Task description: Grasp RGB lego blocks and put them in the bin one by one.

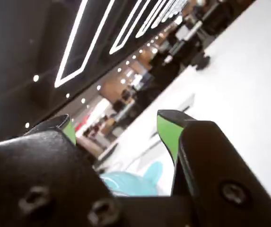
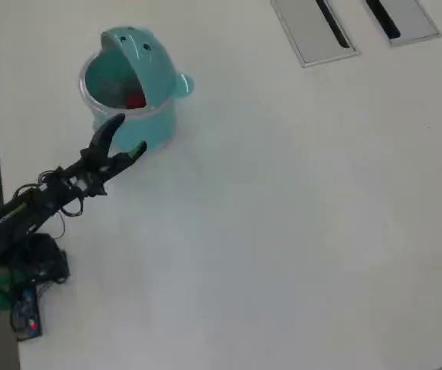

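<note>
Wrist view: I see the gripper [image 1: 121, 124] w/ its jaws part open, green pads [image 1: 166, 132] facing each other, nothing between them. Camera is tilted up, so mostly ceiling lights and a room beyond the counter [image 1: 249, 85]. Low down, btwn the jaws, a sliver of the teal bin [image 1: 130, 182] shows. No blocks visible here.

Overhead view: arm reaches in from lower left, gripper [image 2: 120, 139] open and empty, one tip over the bin's [image 2: 140, 54] clear rim, the other just beside its near wall. Inside the bin I make out a red block [image 2: 136, 100]; something dull lies next to it, too blurred to call. I can't find the yellow-green or blue block anywhere on the counter [image 2: 298, 231], so they're either in the bin or out of frame.

My read: a drop looks done, and the next step is to back off cleanly. I'd lift first, then swing away, since the lower tip sits close to the bin wall and a sideways drag could tip it.

Room: counter to the right and below is wide open. Two grey slotted plates [image 2: 313, 27] sit far off at top. Counter's left edge is near the arm base, so I'd keep any swing to the right.
</note>
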Motion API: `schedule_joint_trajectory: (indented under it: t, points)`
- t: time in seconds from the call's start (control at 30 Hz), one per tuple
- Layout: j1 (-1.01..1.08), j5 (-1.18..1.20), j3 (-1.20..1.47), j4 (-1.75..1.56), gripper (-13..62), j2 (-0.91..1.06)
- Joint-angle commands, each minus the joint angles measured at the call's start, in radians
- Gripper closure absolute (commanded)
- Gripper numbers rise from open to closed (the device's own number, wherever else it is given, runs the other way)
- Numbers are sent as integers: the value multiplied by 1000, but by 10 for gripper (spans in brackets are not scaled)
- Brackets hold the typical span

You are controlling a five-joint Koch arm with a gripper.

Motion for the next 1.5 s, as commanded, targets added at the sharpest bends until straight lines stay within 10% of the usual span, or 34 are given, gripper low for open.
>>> schedule_joint_trajectory:
  t: [0.0, 1.47]
  points:
    - [25, 35, -9, -114, 170, 32]
    - [219, 370, 1083, -962, 172, 158]
